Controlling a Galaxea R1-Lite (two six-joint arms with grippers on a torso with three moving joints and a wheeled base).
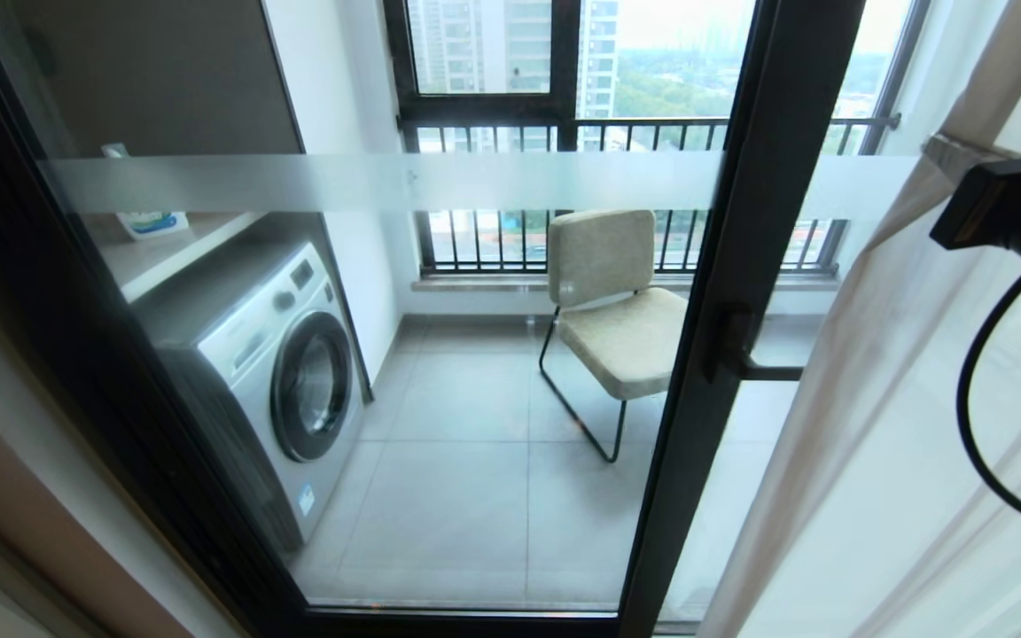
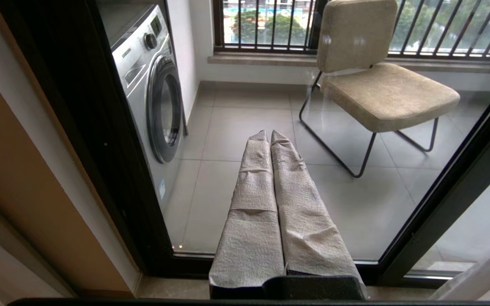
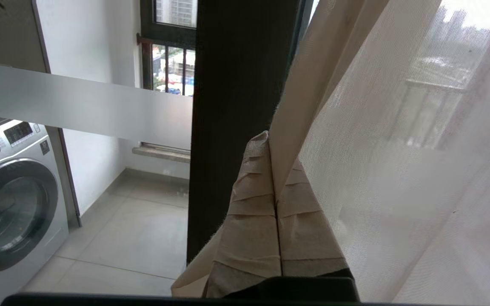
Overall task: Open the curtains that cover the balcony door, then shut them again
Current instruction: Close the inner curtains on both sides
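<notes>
The balcony door [image 1: 732,292] has glass in black frames, a frosted band [image 1: 386,182] and a small black handle [image 1: 745,354]. The curtains hang bunched at the right: a beige drape [image 1: 883,337] with a white sheer [image 1: 962,532] beside it, so most of the glass is uncovered. My right gripper [image 3: 275,157] is shut on the drape's hemmed edge [image 3: 309,85], which runs up from between its paper-wrapped fingers beside the door frame [image 3: 236,106]. The sheer [image 3: 398,148] hangs just behind. My right arm [image 1: 1007,213] shows at the right edge. My left gripper [image 2: 269,134] is shut and empty, low before the glass.
Behind the glass stand a washing machine [image 1: 280,372] at the left and a beige chair [image 1: 617,301] on a tiled floor. A barred railing and outer windows [image 1: 564,133] lie beyond. A bottle [image 1: 151,221] sits on the shelf above the washer. A black cable [image 1: 971,425] loops from my right arm.
</notes>
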